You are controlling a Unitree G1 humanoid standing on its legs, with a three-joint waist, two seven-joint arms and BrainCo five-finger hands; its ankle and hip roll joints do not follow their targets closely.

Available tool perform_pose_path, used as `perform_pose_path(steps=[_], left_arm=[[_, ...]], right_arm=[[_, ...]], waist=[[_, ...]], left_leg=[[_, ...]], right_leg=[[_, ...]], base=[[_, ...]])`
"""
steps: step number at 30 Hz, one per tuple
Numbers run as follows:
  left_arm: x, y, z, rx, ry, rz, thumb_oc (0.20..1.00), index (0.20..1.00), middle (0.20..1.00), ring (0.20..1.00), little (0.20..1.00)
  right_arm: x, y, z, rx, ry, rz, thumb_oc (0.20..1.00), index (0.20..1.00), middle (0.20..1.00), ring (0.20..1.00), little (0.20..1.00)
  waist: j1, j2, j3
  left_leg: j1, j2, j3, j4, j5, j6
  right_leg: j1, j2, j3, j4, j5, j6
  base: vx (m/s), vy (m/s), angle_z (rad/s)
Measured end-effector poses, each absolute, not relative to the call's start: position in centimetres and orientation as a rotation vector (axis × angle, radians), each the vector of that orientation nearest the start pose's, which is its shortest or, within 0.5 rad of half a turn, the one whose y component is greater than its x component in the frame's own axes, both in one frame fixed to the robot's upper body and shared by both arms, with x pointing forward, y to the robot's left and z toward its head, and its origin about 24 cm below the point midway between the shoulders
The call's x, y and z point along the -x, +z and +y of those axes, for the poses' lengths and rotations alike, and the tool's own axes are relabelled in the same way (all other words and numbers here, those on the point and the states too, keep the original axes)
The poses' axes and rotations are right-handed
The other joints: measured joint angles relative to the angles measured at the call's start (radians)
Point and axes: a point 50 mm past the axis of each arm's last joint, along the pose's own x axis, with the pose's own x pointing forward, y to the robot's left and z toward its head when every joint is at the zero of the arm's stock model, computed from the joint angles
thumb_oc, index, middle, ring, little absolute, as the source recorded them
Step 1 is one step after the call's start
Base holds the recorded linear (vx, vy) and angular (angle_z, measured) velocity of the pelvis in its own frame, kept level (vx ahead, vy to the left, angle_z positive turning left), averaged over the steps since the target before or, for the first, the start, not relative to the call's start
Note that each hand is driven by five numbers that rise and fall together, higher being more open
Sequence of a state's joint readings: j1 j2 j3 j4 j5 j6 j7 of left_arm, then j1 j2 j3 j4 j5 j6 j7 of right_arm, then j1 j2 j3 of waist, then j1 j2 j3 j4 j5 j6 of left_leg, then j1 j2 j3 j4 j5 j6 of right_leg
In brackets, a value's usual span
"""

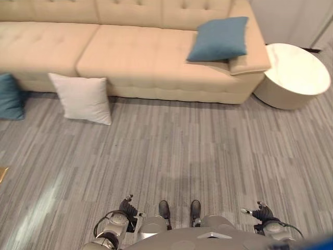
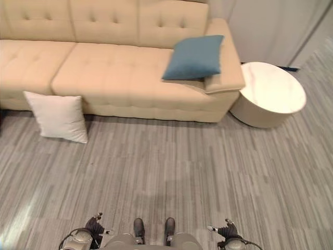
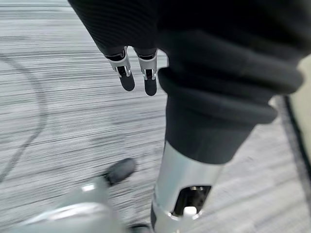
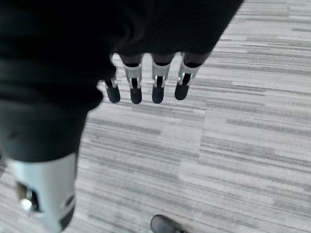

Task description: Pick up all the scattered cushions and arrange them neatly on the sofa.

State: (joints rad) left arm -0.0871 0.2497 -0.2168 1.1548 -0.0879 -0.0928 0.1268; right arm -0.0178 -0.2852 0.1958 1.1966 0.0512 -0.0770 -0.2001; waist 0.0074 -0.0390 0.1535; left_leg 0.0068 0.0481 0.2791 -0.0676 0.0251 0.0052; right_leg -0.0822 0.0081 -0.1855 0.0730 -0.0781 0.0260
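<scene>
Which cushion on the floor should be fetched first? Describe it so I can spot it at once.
Start at the long beige sofa. On the grey floor in front of it, leaning against its base below the seam between two seat cushions, stands the white cushion. The other floor cushion, the blue cushion further left, is darker.

Each hand, the left hand [image 3: 138,73] and the right hand [image 4: 146,80], wears a dark ribbed cover from which silver fingers [image 4: 157,77] with rounded dark tips emerge, joined behind to a smooth silver-grey forearm.
</scene>
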Motion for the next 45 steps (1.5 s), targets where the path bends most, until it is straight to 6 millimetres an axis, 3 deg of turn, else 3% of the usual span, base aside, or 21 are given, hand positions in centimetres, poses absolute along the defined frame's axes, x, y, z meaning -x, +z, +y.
perform_pose_path(steps=[4, 7, 12, 16, 17, 19, 20, 21, 23, 27, 29, 31, 32, 33, 35, 37, 38, 39, 40, 42, 45], left_arm=[[-14.5, -14.5, 21.7, -0.315, 0.056, 0.98, 1.0, 1.0, 1.0, 1.0, 1.0], [-15.0, -14.4, 21.3, -0.287, 0.042, 0.968, 1.0, 1.0, 1.0, 1.0, 1.0], [-14.1, -14.7, 21.6, -0.241, 0.083, 0.993, 1.0, 1.0, 1.0, 1.0, 1.0], [-13.2, -15.0, 22.1, -0.234, 0.091, 1.025, 1.0, 1.0, 1.0, 1.0, 1.0], [-13.2, -15.1, 21.8, -0.232, 0.082, 1.03, 1.0, 1.0, 1.0, 1.0, 1.0], [-13.6, -15.0, 21.7, -0.261, 0.055, 1.031, 1.0, 1.0, 1.0, 1.0, 1.0], [-14.1, -14.8, 21.9, -0.28, 0.049, 1.019, 1.0, 1.0, 1.0, 1.0, 1.0], [-14.2, -14.7, 22.1, -0.289, 0.046, 1.013, 1.0, 1.0, 1.0, 1.0, 1.0], [-14.5, -14.7, 21.8, -0.283, 0.045, 1.009, 1.0, 1.0, 1.0, 1.0, 1.0], [-11.9, -15.5, 22.4, -0.267, 0.083, 1.1, 1.0, 1.0, 1.0, 1.0, 1.0], [-11.4, -15.8, 21.9, -0.26, 0.071, 1.109, 1.0, 1.0, 1.0, 1.0, 1.0], [-11.5, -15.9, 21.0, -0.251, 0.045, 1.105, 1.0, 1.0, 1.0, 1.0, 1.0], [-11.8, -15.9, 20.6, -0.243, 0.037, 1.094, 1.0, 1.0, 1.0, 1.0, 1.0], [-12.9, -15.5, 20.0, -0.227, 0.03, 1.044, 1.0, 1.0, 1.0, 1.0, 1.0], [-14.4, -15.0, 19.9, -0.215, 0.034, 0.992, 1.0, 1.0, 1.0, 1.0, 1.0], [-15.0, -14.5, 20.7, -0.225, 0.049, 0.965, 1.0, 1.0, 1.0, 1.0, 1.0], [-15.1, -14.5, 20.8, -0.229, 0.049, 0.964, 1.0, 1.0, 1.0, 1.0, 1.0], [-15.0, -14.5, 20.7, -0.232, 0.045, 0.97, 1.0, 1.0, 1.0, 1.0, 1.0], [-15.2, -14.5, 20.8, -0.226, 0.052, 0.965, 1.0, 1.0, 1.0, 1.0, 1.0], [-13.9, -14.8, 21.8, -0.218, 0.094, 1.006, 1.0, 1.0, 1.0, 1.0, 1.0], [-10.0, -16.0, 22.3, -0.223, 0.114, 1.136, 1.0, 1.0, 1.0, 1.0, 1.0]], right_arm=[[-9.5, -15.3, -25.4, 0.442, -0.194, 1.134, 1.0, 1.0, 1.0, 1.0, 1.0], [-10.1, -15.0, -26.0, 0.461, -0.199, 1.122, 1.0, 1.0, 1.0, 1.0, 1.0], [-11.8, -14.7, -25.8, 0.462, -0.196, 1.099, 1.0, 1.0, 1.0, 1.0, 1.0], [-11.4, -14.9, -25.5, 0.454, -0.189, 1.096, 1.0, 1.0, 1.0, 1.0, 1.0], [-11.8, -14.7, -25.5, 0.457, -0.186, 1.08, 1.0, 1.0, 1.0, 1.0, 1.0], [-13.2, -14.2, -25.0, 0.45, -0.169, 1.019, 1.0, 1.0, 1.0, 1.0, 1.0], [-14.2, -13.9, -24.5, 0.459, -0.137, 0.979, 1.0, 1.0, 1.0, 1.0, 1.0], [-14.6, -13.8, -24.2, 0.456, -0.127, 0.959, 1.0, 1.0, 1.0, 1.0, 1.0], [-14.9, -13.7, -24.0, 0.454, -0.118, 0.953, 1.0, 1.0, 1.0, 1.0, 1.0], [-14.1, -14.1, -23.7, 0.45, -0.106, 0.977, 1.0, 1.0, 1.0, 1.0, 1.0], [-12.7, -14.6, -24.1, 0.467, -0.111, 1.031, 1.0, 1.0, 1.0, 1.0, 1.0], [-10.7, -15.2, -24.5, 0.47, -0.118, 1.107, 1.0, 1.0, 1.0, 1.0, 1.0], [-10.6, -15.2, -24.5, 0.468, -0.119, 1.108, 1.0, 1.0, 1.0, 1.0, 1.0], [-11.3, -14.9, -24.4, 0.461, -0.122, 1.07, 1.0, 1.0, 1.0, 1.0, 1.0], [-12.7, -14.6, -24.3, 0.457, -0.119, 1.025, 1.0, 1.0, 1.0, 1.0, 1.0], [-13.7, -14.4, -23.8, 0.453, -0.107, 1.002, 1.0, 1.0, 1.0, 1.0, 1.0], [-13.8, -14.3, -24.1, 0.461, -0.113, 1.002, 1.0, 1.0, 1.0, 1.0, 1.0], [-12.6, -14.7, -24.7, 0.479, -0.125, 1.061, 1.0, 1.0, 1.0, 1.0, 1.0], [-12.4, -14.7, -24.9, 0.487, -0.132, 1.078, 1.0, 1.0, 1.0, 1.0, 1.0], [-12.9, -14.6, -24.8, 0.481, -0.131, 1.055, 1.0, 1.0, 1.0, 1.0, 1.0], [-11.4, -15.0, -24.5, 0.469, -0.123, 1.077, 1.0, 1.0, 1.0, 1.0, 1.0]], waist=[[0.003, 0.014, -0.001], [0.022, -0.02, 0.024], [0.03, -0.013, 0.027], [0.035, -0.03, -0.002], [0.034, 0.0, -0.001], [0.031, 0.047, 0.025], [0.016, 0.045, 0.03], [-0.004, 0.027, 0.025], [0.003, 0.023, 0.032], [-0.002, -0.009, 0.016], [-0.022, -0.013, 0.0], [-0.024, 0.006, -0.031], [-0.015, -0.005, -0.046], [0.008, -0.042, -0.064], [0.039, -0.05, -0.05], [0.036, -0.07, -0.023], [0.034, -0.068, -0.008], [0.034, -0.051, -0.006], [0.044, -0.034, 0.004], [0.064, -0.011, 0.016], [0.038, -0.001, -0.036]], left_leg=[[-0.032, 0.026, -0.079, 0.109, -0.011, -0.057], [-0.222, -0.013, -0.256, 0.372, 0.015, -0.102], [-0.184, -0.066, -0.259, 0.013, 0.047, -0.069], [-0.131, -0.092, -0.258, 0.022, 0.091, -0.005], [-0.08, -0.073, -0.254, -0.006, 0.089, 0.039], [-0.049, -0.032, -0.227, -0.004, 0.066, 0.053], [-0.051, -0.05, -0.232, 0.019, 0.044, 0.064], [-0.043, -0.089, -0.233, 0.021, 0.031, 0.076], [-0.004, -0.13, -0.233, 0.012, -0.018, 0.078], [0.067, -0.147, -0.234, 0.001, -0.085, 0.063], [0.151, -0.128, -0.275, -0.007, -0.133, 0.038], [0.192, -0.083, -0.316, 0.055, -0.151, 0.002], [0.171, -0.086, -0.316, 0.131, -0.135, -0.025], [-0.043, -0.104, -0.302, 0.55, -0.116, -0.077], [-0.241, -0.081, -0.319, 0.791, -0.134, -0.095], [-0.279, -0.073, -0.314, 0.587, -0.133, -0.089], [-0.288, -0.071, -0.306, 0.424, -0.118, -0.083], [-0.283, -0.093, -0.29, 0.125, -0.024, -0.079], [-0.289, -0.1, -0.297, 0.021, 0.029, -0.088], [-0.274, -0.115, -0.29, 0.048, 0.084, -0.031], [-0.088, -0.126, -0.286, 0.003, 0.088, 0.066]], right_leg=[[0.041, 0.027, -0.01, -0.014, -0.028, -0.053], [0.051, -0.007, -0.029, -0.059, 0.014, -0.105], [0.134, 0.054, -0.007, -0.166, 0.026, -0.057], [0.166, 0.065, 0.04, -0.158, 0.011, -0.054], [0.15, 0.084, 0.053, -0.097, 0.002, -0.043], [-0.012, 0.083, 0.06, 0.271, -0.053, 0.034], [-0.157, 0.04, 0.057, 0.536, -0.079, 0.063], [-0.23, -0.024, 0.065, 0.636, -0.117, 0.09], [-0.278, -0.096, 0.071, 0.453, -0.123, 0.092], [-0.279, -0.083, 0.062, -0.006, 0.072, 0.102], [-0.23, -0.06, 0.064, -0.031, 0.181, 0.055], [-0.137, -0.024, 0.041, -0.052, 0.217, -0.029], [-0.083, -0.026, 0.032, -0.1, 0.213, -0.039], [-0.039, -0.029, 0.04, -0.152, 0.216, -0.115], [0.009, -0.008, 0.039, -0.162, 0.185, -0.148], [0.08, 0.002, 0.036, -0.164, 0.134, -0.143], [0.108, 0.012, 0.034, -0.168, 0.094, -0.107], [0.138, 0.026, 0.033, -0.17, 0.043, -0.073], [0.154, 0.043, 0.037, -0.168, 0.025, -0.067], [0.223, 0.064, 0.08, -0.165, -0.007, -0.057], [0.306, 0.049, 0.107, -0.087, -0.083, 0.021]], base=[[0.08, -0.176, 0.3], [0.11, -0.032, 0.27], [0.24, 0.086, -0.1], [0.13, 0.157, -0.53], [0.09, 0.192, -0.75], [0.07, 0.109, -0.59], [0.17, 0.044, -0.01], [0.25, -0.012, 0.28], [0.34, -0.06, 0.05], [0.34, -0.125, 0.04], [0.43, -0.236, 0.48], [0.28, -0.265, 0.73], [0.15, -0.282, 0.54], [0.19, -0.264, 0.09], [0.22, -0.114, -0.11], [0.32, -0.033, -0.17], [0.52, 0.035, 0.04], [0.43, 0.076, 0.17], [0.45, 0.114, -0.14], [0.4, 0.17, -0.89], [0.27, 0.165, -0.52]])
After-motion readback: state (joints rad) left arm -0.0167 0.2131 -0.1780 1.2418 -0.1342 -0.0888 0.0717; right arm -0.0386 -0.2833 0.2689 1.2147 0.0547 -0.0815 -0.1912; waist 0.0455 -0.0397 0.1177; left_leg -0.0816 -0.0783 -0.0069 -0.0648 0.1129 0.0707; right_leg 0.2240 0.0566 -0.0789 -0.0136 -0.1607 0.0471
